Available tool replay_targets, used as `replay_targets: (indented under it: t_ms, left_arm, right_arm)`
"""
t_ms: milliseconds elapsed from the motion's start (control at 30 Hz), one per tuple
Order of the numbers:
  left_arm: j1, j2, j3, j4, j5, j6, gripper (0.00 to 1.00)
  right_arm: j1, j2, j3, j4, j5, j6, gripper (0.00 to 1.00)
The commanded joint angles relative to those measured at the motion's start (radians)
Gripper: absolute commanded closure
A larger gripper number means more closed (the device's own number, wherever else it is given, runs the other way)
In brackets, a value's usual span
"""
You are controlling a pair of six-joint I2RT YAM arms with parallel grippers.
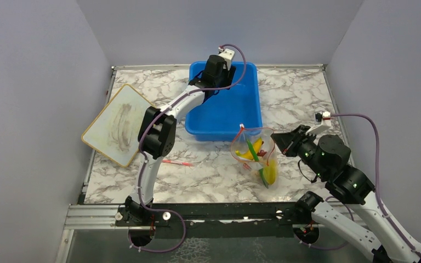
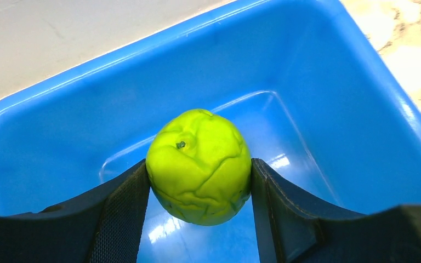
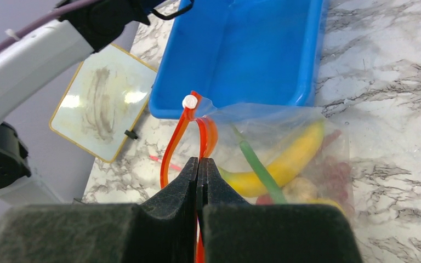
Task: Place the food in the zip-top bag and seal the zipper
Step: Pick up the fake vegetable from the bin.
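Observation:
My left gripper [image 1: 217, 68] hangs over the far end of the blue tub and is shut on a green cabbage [image 2: 199, 166], held above the tub floor between both fingers [image 2: 120, 213]. The clear zip-top bag [image 1: 255, 156] stands on the table in front of the tub with its mouth open. It holds a yellow banana [image 3: 293, 156], a green stem, a beige garlic bulb [image 3: 301, 189] and purple grapes [image 3: 334, 175]. My right gripper [image 3: 200, 164] is shut on the bag's orange-red zipper strip [image 3: 170, 153], holding the mouth up; it also shows in the top view [image 1: 277, 139].
The blue tub [image 1: 225, 104] sits at the back centre. A whiteboard [image 1: 118, 125] lies tilted at the left table edge. A thin red stick [image 1: 178, 162] lies on the marble near the left arm. Grey walls enclose three sides.

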Motion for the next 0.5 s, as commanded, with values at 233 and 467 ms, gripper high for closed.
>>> replay_targets:
  t_ms: [233, 467]
  left_arm:
    - [0.003, -0.340, -0.213, -0.088, 0.182, -0.137, 0.67]
    - [0.003, -0.526, -0.360, -0.097, 0.382, -0.196, 0.67]
  right_arm:
    - [0.003, 0.001, -0.033, 0.088, -0.019, 0.025, 0.99]
    - [0.003, 0.020, -0.018, 0.102, -0.034, 0.024, 0.99]
